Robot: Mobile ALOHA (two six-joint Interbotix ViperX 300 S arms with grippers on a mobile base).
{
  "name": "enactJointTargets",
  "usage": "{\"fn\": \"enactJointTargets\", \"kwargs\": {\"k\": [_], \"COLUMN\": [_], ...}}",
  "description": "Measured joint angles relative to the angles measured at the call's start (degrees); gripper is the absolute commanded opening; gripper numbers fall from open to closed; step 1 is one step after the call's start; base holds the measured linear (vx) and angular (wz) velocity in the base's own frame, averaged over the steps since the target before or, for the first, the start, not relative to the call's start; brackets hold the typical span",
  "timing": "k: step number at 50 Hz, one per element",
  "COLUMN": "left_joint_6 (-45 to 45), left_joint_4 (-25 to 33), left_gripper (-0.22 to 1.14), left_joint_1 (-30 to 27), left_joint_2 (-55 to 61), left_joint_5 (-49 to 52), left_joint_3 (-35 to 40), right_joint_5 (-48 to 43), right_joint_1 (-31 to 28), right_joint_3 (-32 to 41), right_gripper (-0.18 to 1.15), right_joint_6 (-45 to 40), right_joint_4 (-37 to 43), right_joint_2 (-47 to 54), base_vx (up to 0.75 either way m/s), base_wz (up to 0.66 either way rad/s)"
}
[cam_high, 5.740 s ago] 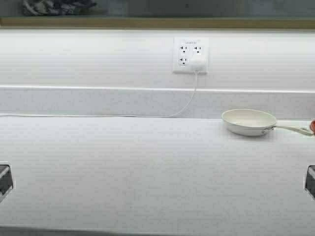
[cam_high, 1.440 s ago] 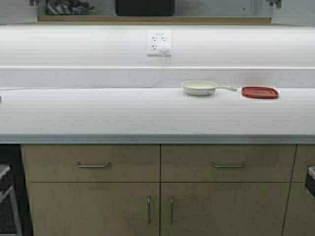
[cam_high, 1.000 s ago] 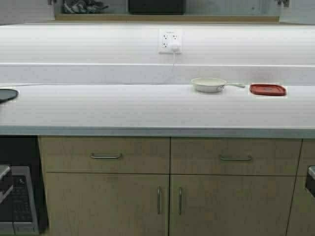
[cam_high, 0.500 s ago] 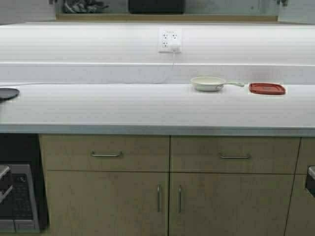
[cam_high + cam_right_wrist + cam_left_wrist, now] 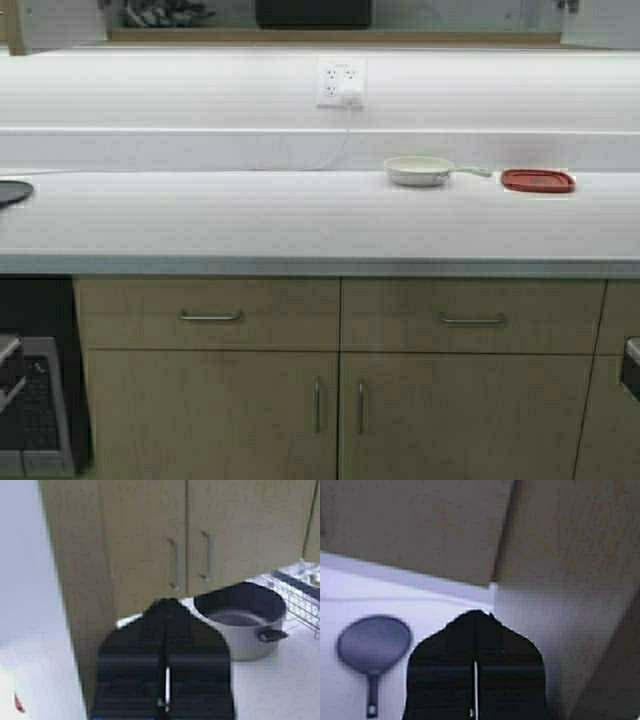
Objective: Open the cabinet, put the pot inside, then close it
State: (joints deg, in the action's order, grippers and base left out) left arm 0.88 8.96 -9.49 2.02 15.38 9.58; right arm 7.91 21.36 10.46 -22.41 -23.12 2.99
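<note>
White countertop [image 5: 250, 215] spanning full width, front edge above tan drawer fronts. On it, toward 1 o'clock near the backsplash: small white frying pan [image 5: 420, 170], handle pointing to 3 o'clock. Just beside the handle tip, apart from it: flat red lid [image 5: 538, 180]. At 9 o'clock, cut by the frame edge: dark round item [image 5: 12, 191], identity unclear. Thin white cable [image 5: 200, 170] running along the back of the surface. Right wrist view: pot [image 5: 241, 617] on a white surface [image 5: 280, 680], wire rack [image 5: 300, 597] just beside it. Left wrist view: dark pan [image 5: 374, 645] on a white surface.
</note>
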Motion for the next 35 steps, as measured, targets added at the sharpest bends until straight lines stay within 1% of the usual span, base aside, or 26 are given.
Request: {"fn": "enactJointTargets", "kwargs": {"k": [3, 7, 11, 19, 23, 29, 35], "left_joint_6": [-0.7, -0.62, -0.44, -0.09, 0.09, 0.09, 0.09], "left_joint_4": [0.09, 0.18, 0.18, 0.09, -0.09, -0.7, -1.41], "left_gripper": [0.04, 0.04, 0.04, 0.04, 0.04, 0.04, 0.04], "left_joint_1": [1.49, 2.02, 2.46, 4.92, 7.73, 11.16, 15.56], "left_joint_2": [-2.11, -5.8, -10.46, -20.65, -25.4, -28.74, -29.62], "left_joint_5": [0.0, -0.26, -1.14, -6.42, -8.53, -9.49, -9.67], "left_joint_3": [-2.72, -6.86, -12.74, -24.7, -29.79, -33.57, -34.89], "right_joint_5": [0.18, 0.44, 0.35, -0.35, -1.05, -1.14, -0.35], "right_joint_1": [-2.55, -6.59, -11.6, -18.19, -22.85, -27.25, -31.2], "right_joint_3": [-2.55, -6.68, -11.95, -23.64, -28.39, -32.61, -34.63], "right_gripper": [0.06, 0.06, 0.06, 0.06, 0.06, 0.06, 0.06], "right_joint_6": [0.79, 1.85, 2.81, 2.64, 2.81, 2.9, 2.81], "right_joint_4": [-0.62, -1.14, -1.23, -1.23, -1.41, -1.41, -1.05], "right_joint_2": [-2.64, -6.5, -11.16, -22.94, -27.77, -31.29, -32.26], "base_vx": [0.01, 0.01, 0.02, 0.04, 0.06, 0.08, 0.1], "base_wz": [-0.06, -0.04, -0.01, 0.02, 0.01, 0.03, 0.01]}}
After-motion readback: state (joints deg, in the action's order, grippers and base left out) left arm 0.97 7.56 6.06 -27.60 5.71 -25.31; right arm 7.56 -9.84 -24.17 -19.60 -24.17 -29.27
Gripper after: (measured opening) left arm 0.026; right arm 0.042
